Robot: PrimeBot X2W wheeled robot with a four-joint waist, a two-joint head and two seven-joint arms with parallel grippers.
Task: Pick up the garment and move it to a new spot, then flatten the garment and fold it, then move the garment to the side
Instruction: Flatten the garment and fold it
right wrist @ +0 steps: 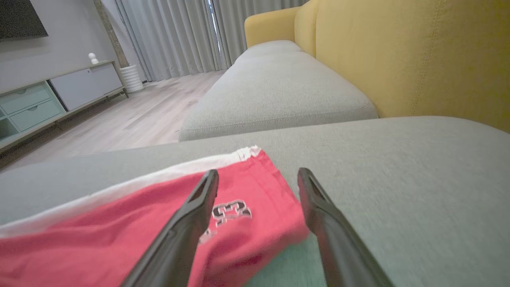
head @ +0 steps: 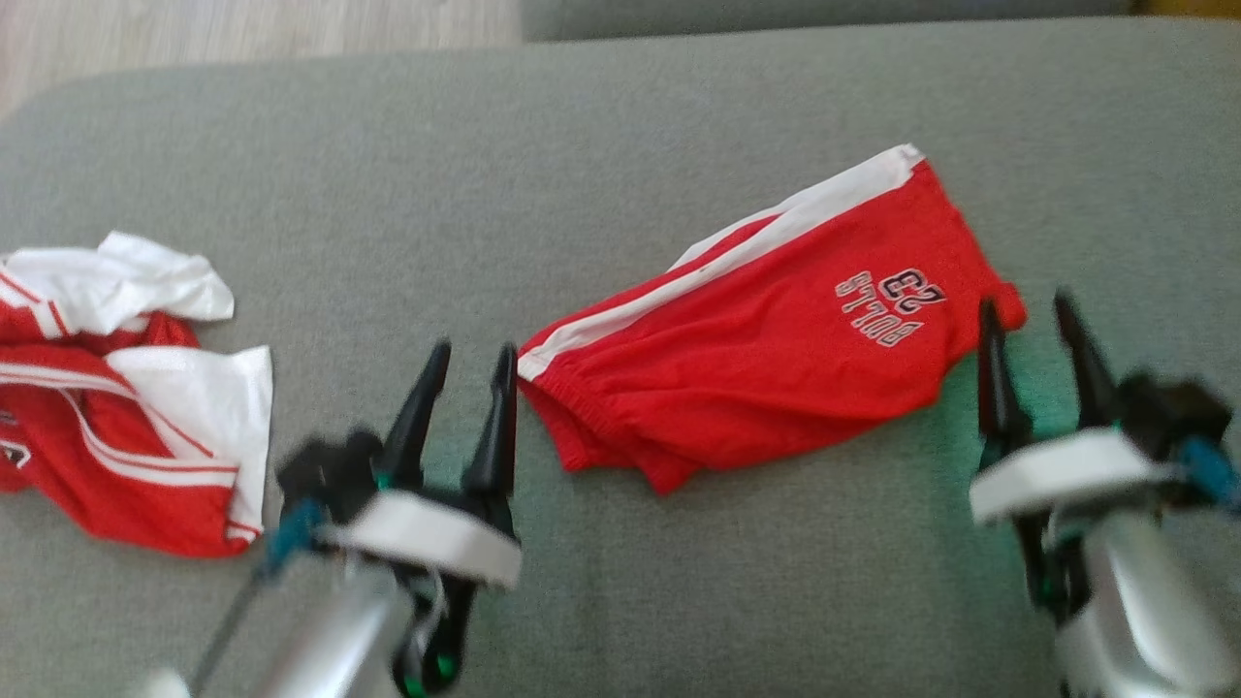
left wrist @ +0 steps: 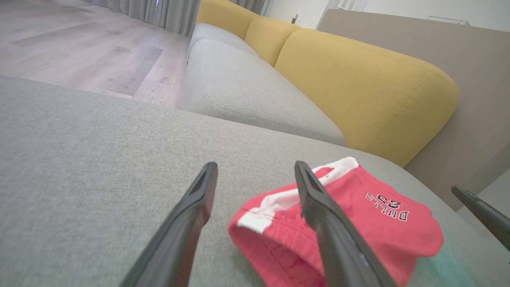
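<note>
The left gripper (left wrist: pixel 255 164) holds its jaws apart above a grey cushion (left wrist: pixel 79 159); red shorts (left wrist: pixel 358 223) lie by one jaw, a yellow backrest (left wrist: pixel 358 87) beyond.

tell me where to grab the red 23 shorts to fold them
Probably pinch the two near corners of the shorts: the gathered waistband with the left hand, the hem corner with the right hand. Come low from the near side; they lie flat, both ends facing the open hands.

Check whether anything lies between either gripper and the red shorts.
Nothing visible does. The left gripper and right gripper stand open at opposite ends of the red shorts, with bare grey cushion around them. The crumpled red-and-white garment lies off to the left, out of the way.
</note>
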